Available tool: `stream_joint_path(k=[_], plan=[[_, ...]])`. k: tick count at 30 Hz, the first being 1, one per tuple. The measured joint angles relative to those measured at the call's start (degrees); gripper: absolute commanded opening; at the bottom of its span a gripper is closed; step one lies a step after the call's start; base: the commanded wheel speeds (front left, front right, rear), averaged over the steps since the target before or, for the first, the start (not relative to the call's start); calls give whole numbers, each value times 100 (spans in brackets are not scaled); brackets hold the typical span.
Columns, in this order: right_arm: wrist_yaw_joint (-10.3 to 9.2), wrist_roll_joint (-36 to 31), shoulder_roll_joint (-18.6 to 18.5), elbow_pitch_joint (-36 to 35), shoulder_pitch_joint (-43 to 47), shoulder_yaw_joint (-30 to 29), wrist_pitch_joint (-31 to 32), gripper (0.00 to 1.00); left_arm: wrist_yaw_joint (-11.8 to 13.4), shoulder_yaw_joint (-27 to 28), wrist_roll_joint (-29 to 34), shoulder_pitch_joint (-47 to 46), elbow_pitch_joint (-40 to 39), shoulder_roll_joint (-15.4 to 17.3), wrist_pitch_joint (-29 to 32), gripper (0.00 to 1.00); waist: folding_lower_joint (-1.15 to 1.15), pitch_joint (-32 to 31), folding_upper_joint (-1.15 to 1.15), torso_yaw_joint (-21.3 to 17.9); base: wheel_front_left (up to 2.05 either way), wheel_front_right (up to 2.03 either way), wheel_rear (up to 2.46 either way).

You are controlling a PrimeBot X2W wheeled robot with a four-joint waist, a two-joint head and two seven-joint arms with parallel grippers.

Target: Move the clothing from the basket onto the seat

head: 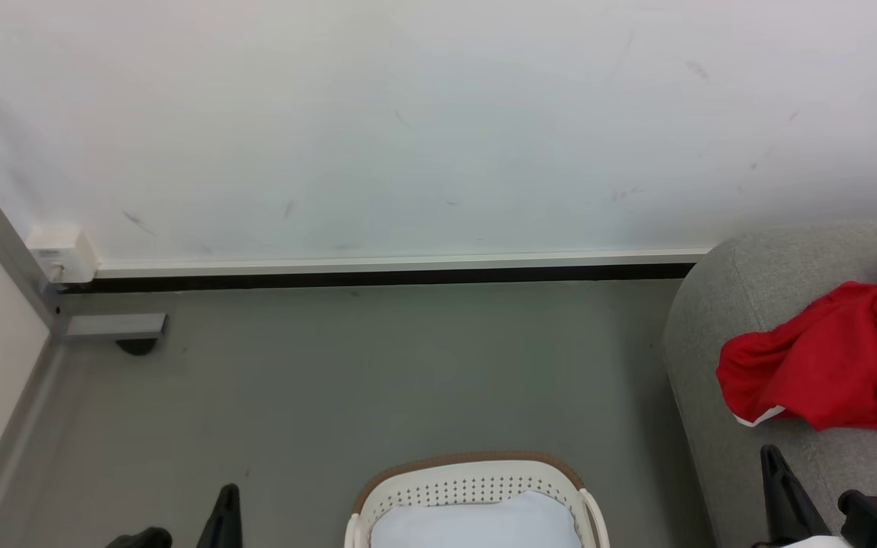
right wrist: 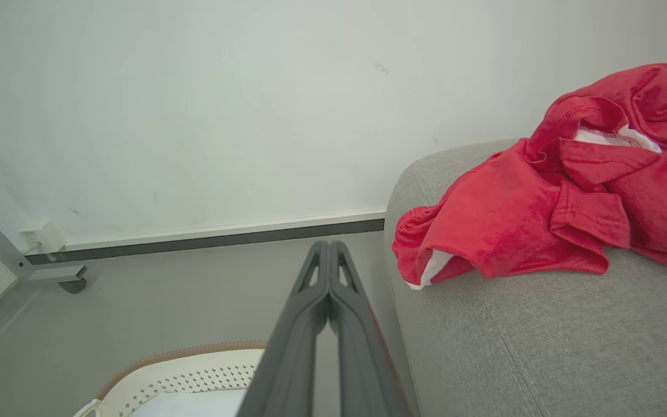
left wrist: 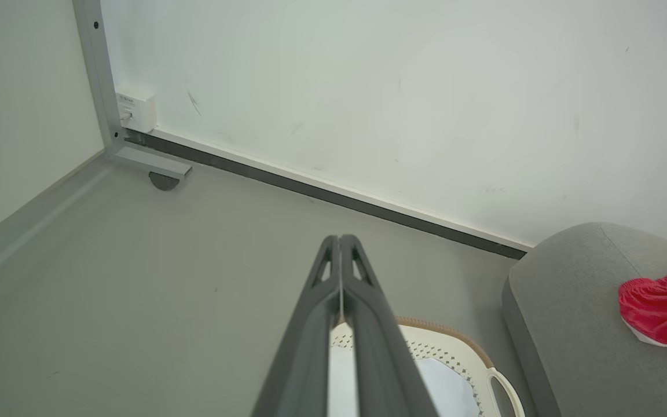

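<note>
In the head view we see the clothing (head: 827, 365) crumpled on the seat (head: 720, 304) at the right. Its long axis runs left to right, and a white-trimmed edge faces the basket (head: 476, 476). The basket stands on the grey floor (head: 377, 380) below a white wall (head: 438, 129) and holds a pale cloth (head: 476, 525).

In the left wrist view, the left gripper (left wrist: 340, 237) has its fingers pressed together, empty.

In the right wrist view, the right gripper (right wrist: 327, 243) is likewise closed on nothing, and we make out a white patch (right wrist: 617, 138) in the garment's folds more clearly.
</note>
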Motion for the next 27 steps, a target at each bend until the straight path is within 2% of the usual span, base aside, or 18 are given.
stream_joint_path(k=[27], plan=[[0,2658,-4,-423,2,-104,580,0,-285,348,-2346,-162,-163,-45,622,0,0,47,0,87,0,0,0]])
